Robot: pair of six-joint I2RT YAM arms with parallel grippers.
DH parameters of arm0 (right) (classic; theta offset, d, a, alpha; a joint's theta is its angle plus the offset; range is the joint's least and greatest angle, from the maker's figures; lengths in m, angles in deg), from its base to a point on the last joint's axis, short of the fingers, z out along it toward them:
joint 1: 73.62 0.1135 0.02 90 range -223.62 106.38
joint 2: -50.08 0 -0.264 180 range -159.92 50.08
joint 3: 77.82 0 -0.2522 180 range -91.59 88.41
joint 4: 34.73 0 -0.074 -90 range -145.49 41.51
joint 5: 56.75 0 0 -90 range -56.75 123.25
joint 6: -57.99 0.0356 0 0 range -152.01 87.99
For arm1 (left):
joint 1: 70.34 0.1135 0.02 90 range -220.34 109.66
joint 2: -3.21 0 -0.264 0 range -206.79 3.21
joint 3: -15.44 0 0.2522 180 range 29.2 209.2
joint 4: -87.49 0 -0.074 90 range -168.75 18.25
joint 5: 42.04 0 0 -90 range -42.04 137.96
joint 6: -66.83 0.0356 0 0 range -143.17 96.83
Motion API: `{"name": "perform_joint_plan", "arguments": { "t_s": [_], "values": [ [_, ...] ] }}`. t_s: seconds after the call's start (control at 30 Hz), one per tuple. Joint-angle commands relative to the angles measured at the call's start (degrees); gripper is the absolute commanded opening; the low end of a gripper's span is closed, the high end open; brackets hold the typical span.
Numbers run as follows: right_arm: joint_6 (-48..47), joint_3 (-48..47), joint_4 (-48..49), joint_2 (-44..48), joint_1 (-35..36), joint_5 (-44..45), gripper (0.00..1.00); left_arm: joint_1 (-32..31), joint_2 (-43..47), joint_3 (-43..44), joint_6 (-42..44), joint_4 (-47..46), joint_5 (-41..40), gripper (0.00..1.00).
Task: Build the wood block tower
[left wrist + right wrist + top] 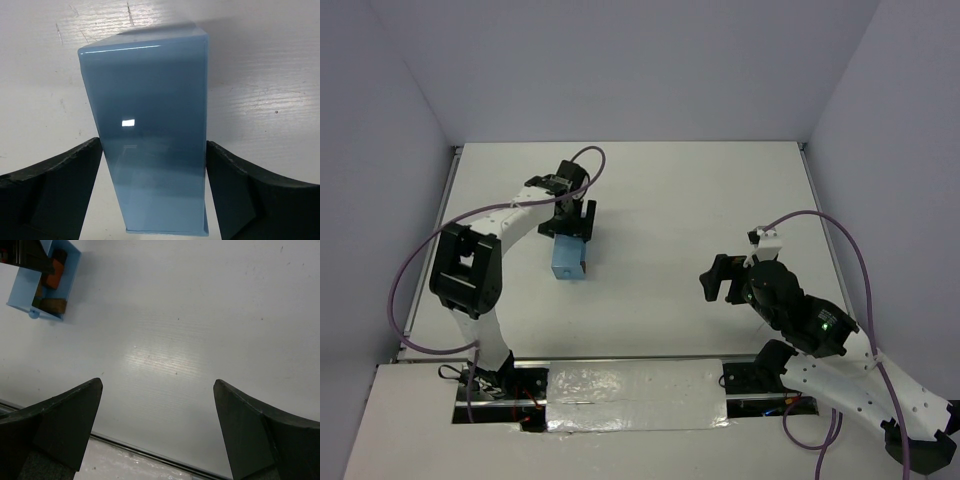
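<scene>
Wooden blocks [54, 275] sit packed inside the light blue box [72, 270], an orange-red piece [56, 274] beside a dark brown one [53, 305]

No legible lettering, label, brand, number or sign anywhere, neither on the box [150, 150] nor on the table [670, 200] around it.
</scene>
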Motion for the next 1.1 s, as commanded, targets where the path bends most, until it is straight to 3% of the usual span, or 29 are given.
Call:
{"name": "perform_joint_plan", "arguments": {
  "t_s": [0.0, 0.07, 0.1, 0.17, 0.23, 0.27, 0.77, 1.07],
  "values": [
    [-0.57, 0.52, 2.96, 0.23, 0.63, -0.07, 1.00, 0.19, -0.56, 1.09, -1.01, -0.39, 1.03, 0.94],
    [-0.57, 0.61, 3.04, 0.14, 0.63, 0.02, 1.00, 0.10, -0.21, 1.36, -0.83, 0.05, 0.51, 0.88],
    [-0.49, 0.61, 2.96, 0.05, 0.54, 0.11, 1.00, 0.01, -0.30, 1.62, -0.75, 0.48, -0.80, 0.79],
    [-0.49, 0.61, 2.87, 0.14, 0.63, 0.20, 1.00, -0.07, -0.56, 2.23, -0.66, 2.06, -2.65, 0.70],
    [-0.40, 0.52, 2.87, 0.49, 0.72, 0.37, 1.00, -0.16, -0.91, 2.85, -0.66, 3.21, -5.28, 0.42],
    [-0.40, 0.52, 2.96, 0.49, 0.63, 0.29, 1.00, -0.25, -0.91, 3.11, -0.92, 4.69, -6.60, 0.32],
    [-0.22, 0.61, 2.87, 0.66, 0.98, 0.55, 1.00, -6.75, -2.32, 10.58, -7.16, 19.38, -29.45, 0.33],
    [-0.22, 0.52, 2.87, 0.31, 1.07, 0.73, 1.00, -6.75, -3.64, 10.67, -7.07, 22.90, -32.80, 0.33]
  ]
}}
